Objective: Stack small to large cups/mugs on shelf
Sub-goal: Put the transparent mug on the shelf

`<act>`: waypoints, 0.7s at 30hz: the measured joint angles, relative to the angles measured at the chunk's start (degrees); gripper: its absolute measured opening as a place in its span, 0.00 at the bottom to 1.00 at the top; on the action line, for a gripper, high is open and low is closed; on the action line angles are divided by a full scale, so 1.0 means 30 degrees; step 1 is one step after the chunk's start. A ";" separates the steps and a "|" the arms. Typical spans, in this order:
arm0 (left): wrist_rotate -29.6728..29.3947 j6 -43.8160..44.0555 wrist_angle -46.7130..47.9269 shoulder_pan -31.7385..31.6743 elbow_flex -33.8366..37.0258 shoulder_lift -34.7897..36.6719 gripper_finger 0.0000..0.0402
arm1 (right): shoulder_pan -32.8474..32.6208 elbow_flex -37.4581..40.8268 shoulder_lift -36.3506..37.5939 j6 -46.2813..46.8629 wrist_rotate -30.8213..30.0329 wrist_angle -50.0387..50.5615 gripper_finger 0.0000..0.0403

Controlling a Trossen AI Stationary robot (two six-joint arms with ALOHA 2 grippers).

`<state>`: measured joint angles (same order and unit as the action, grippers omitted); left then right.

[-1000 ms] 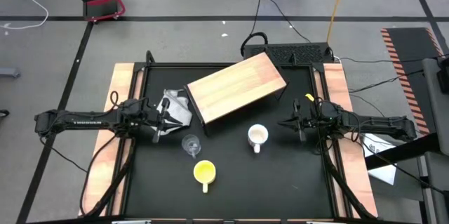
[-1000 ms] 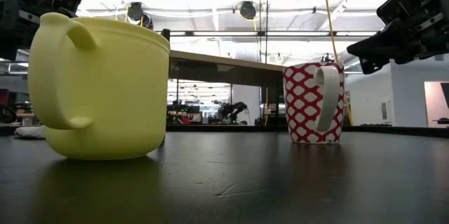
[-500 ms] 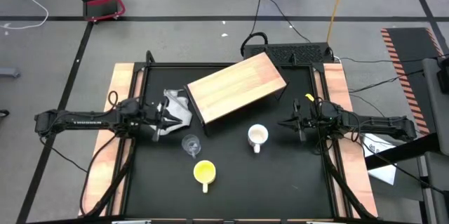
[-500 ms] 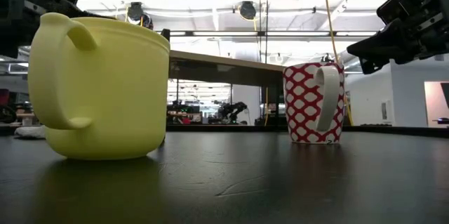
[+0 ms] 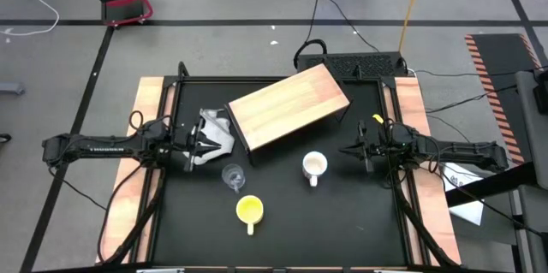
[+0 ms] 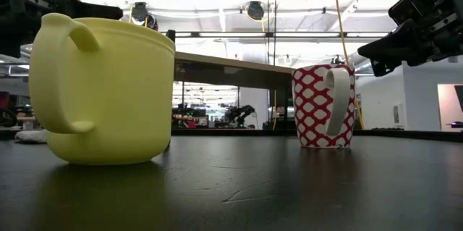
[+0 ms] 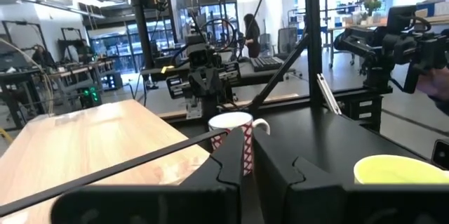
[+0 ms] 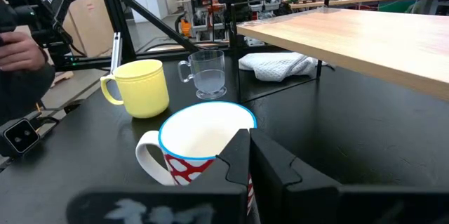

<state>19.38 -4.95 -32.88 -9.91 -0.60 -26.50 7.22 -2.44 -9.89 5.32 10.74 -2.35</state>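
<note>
High view: three cups [image 5: 232,175] [image 5: 249,210] [image 5: 315,166], one shelf [image 5: 287,106]; both pincers [image 5: 202,145] [image 5: 356,150] closed, empty.

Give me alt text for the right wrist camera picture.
A white mug with red pattern stands just beyond the right tool, whose fingers are shut. Farther off sit a yellow mug, a clear glass cup, a white cloth, and the wood-topped shelf.

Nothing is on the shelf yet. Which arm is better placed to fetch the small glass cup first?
Left, probably. The left hand hangs near the cloth, just beside the glass cup. The right hand is beyond the white mug, which stands between.
</note>
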 joint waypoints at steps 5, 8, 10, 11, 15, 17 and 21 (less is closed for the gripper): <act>0.0005 0.0622 -0.0105 0.0000 0.0000 0.0000 0.08 | 0.0003 0.0000 0.0000 0.0000 0.0003 0.0000 0.00; 0.0005 0.1188 -0.0098 -0.0003 0.0000 0.0000 0.08 | 0.0006 0.0000 0.0000 0.0000 0.0000 0.0000 0.00; 0.0005 0.1277 -0.0097 0.0000 0.0000 0.0000 0.08 | 0.0003 0.0000 0.0000 0.0000 0.0003 0.0000 0.00; 0.0005 0.1256 -0.0090 -0.0006 0.0000 0.0000 0.08 | 0.0002 0.0000 0.0000 0.0000 0.0005 0.0000 0.00; 0.0005 0.1262 -0.0090 -0.0001 0.0000 0.0000 0.08 | 0.0003 0.0000 0.0000 0.0000 0.0010 -0.0407 0.00; 0.0005 0.1262 -0.0083 0.0000 0.0000 0.0000 0.08 | 0.0000 0.0000 -0.0007 0.0004 0.0015 -0.1076 0.00; -0.0174 0.1291 -0.0090 0.0000 0.0000 0.0000 0.08 | 0.0006 0.0000 0.0003 0.0055 0.0022 -0.2470 0.00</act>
<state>18.86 -1.08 -33.15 -9.91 -0.60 -26.50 7.24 -2.44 -9.88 5.49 10.81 -9.76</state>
